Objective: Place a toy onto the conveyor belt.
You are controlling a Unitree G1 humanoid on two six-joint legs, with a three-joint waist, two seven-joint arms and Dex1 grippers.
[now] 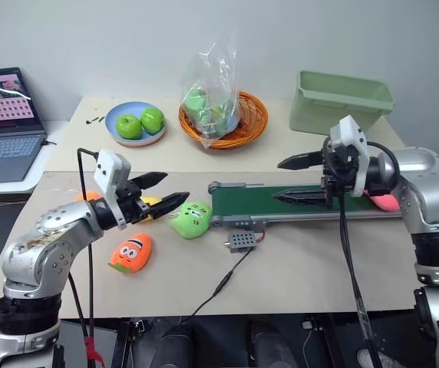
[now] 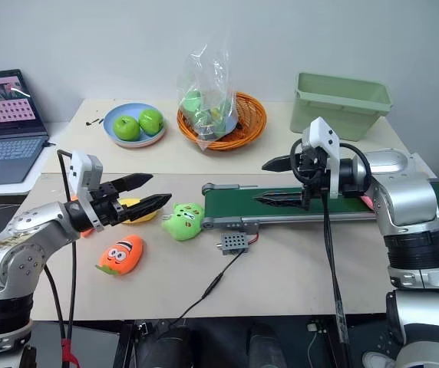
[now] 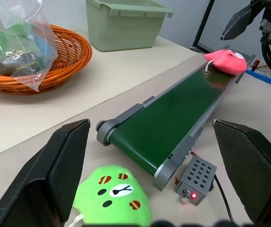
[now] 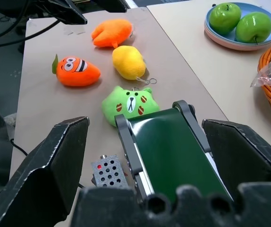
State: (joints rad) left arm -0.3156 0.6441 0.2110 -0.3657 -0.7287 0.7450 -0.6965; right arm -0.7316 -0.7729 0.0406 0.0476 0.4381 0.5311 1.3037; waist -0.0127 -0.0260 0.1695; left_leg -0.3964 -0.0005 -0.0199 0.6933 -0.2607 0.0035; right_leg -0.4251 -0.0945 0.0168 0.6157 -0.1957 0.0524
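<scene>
Both claws are seen spread wide and empty, the right claw (image 1: 305,180) hanging over the conveyor belt (image 3: 173,113), the left claw (image 1: 160,190) beside its near end, since the toy (image 3: 226,60) is already lying on the belt's far end.

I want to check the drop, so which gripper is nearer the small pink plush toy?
Right. The right gripper hovers open over the green conveyor belt, beside the small pink plush toy; the left gripper is open past the belt's other end.

Bright even indoor light, soft faint shadows, sharp focus (wrist views blur close up)
</scene>
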